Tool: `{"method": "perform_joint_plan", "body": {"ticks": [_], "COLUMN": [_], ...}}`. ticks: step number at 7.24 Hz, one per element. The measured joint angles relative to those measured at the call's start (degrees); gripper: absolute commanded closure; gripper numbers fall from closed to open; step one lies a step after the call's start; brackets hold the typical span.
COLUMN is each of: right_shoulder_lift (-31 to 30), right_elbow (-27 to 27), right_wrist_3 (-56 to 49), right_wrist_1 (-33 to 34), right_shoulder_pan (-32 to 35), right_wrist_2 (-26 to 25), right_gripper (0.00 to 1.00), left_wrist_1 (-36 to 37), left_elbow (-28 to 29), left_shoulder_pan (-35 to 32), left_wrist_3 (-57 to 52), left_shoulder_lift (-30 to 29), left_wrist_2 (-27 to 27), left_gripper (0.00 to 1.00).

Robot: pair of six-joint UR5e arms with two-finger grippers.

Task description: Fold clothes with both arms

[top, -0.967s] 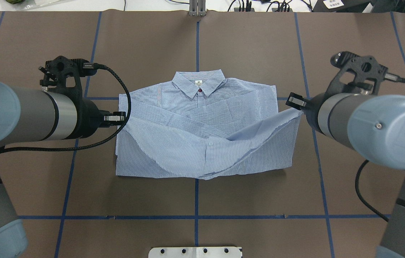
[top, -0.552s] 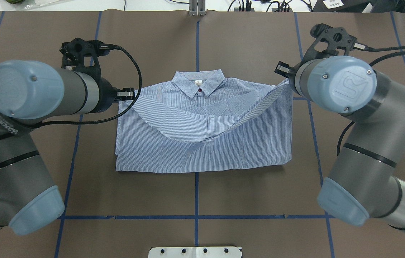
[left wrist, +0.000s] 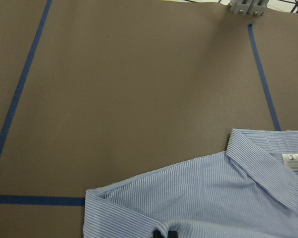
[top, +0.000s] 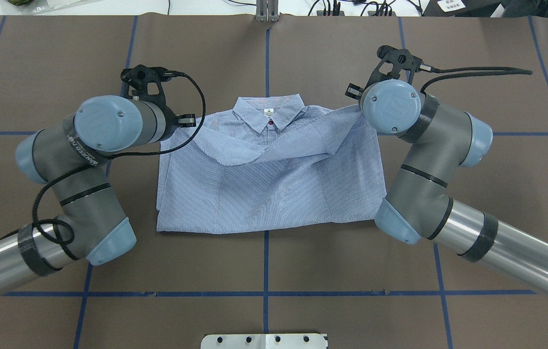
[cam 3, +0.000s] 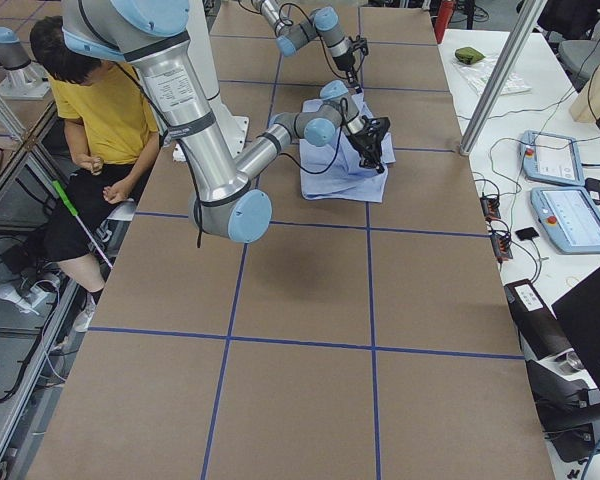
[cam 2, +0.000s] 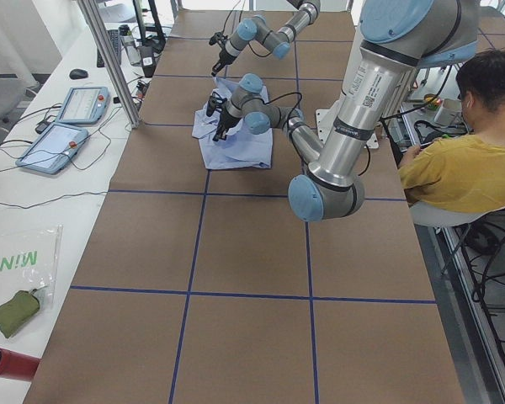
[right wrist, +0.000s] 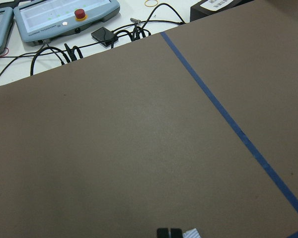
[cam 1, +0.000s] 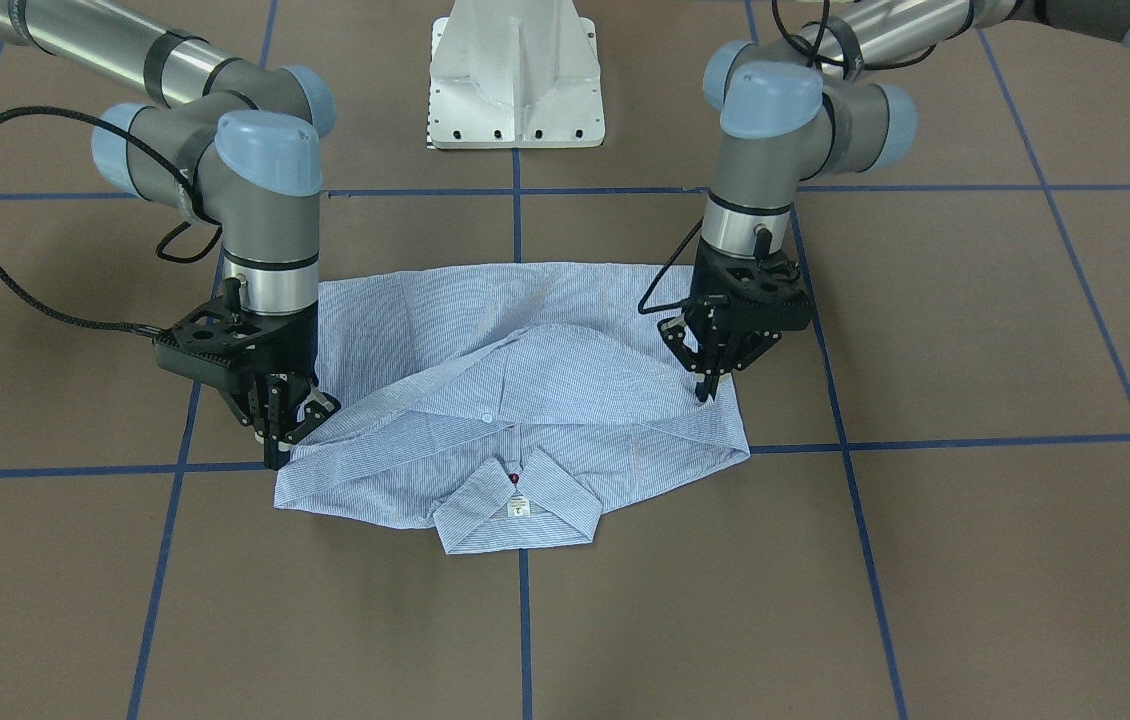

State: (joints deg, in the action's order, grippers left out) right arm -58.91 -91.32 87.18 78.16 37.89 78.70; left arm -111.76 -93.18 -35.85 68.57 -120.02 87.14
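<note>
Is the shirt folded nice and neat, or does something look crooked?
A bit crooked. The folded-over layer of the shirt sags in the middle between the left gripper and the right gripper, which pinch its two corners. It droops in a lopsided, wrinkled curve near the collar instead of a straight edge.

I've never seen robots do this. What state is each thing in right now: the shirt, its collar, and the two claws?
Light blue striped button-up shirt: lying on the table, lower half folded up toward the collar, hem corners lifted.
Collar: flat, uncovered, white label showing.
Left gripper: shut on one hem corner of the shirt.
Right gripper: shut on the other hem corner.
</note>
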Motion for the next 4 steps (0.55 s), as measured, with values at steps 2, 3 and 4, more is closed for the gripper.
{"method": "perform_joint_plan", "body": {"ticks": [2, 3, 4], "right_shoulder_lift": [0.1, 0.0, -0.1], "right_elbow": [3.7, 4.2, 4.4], "right_wrist_3": [-1.3, -2.2, -2.7], "right_wrist_1": [-4.2, -5.0, -5.3], "right_shoulder_pan": [0.8, 1.5, 1.8], "right_wrist_2": [0.0, 0.2, 0.4], "right_gripper": [1.00, 1.00, 1.00], "left_wrist_1": [-4.4, -6.4, -7.4], "left_elbow": [5.7, 6.7, 7.3], "left_shoulder_pan": [-1.1, -2.1, -2.8], "left_wrist_3": [-5.9, -8.6, -10.0], "left_shoulder_lift": [-1.4, -1.4, -1.4], "left_wrist_2": [-1.0, -1.0, -0.8], "left_gripper": [1.00, 1.00, 1.00]}}
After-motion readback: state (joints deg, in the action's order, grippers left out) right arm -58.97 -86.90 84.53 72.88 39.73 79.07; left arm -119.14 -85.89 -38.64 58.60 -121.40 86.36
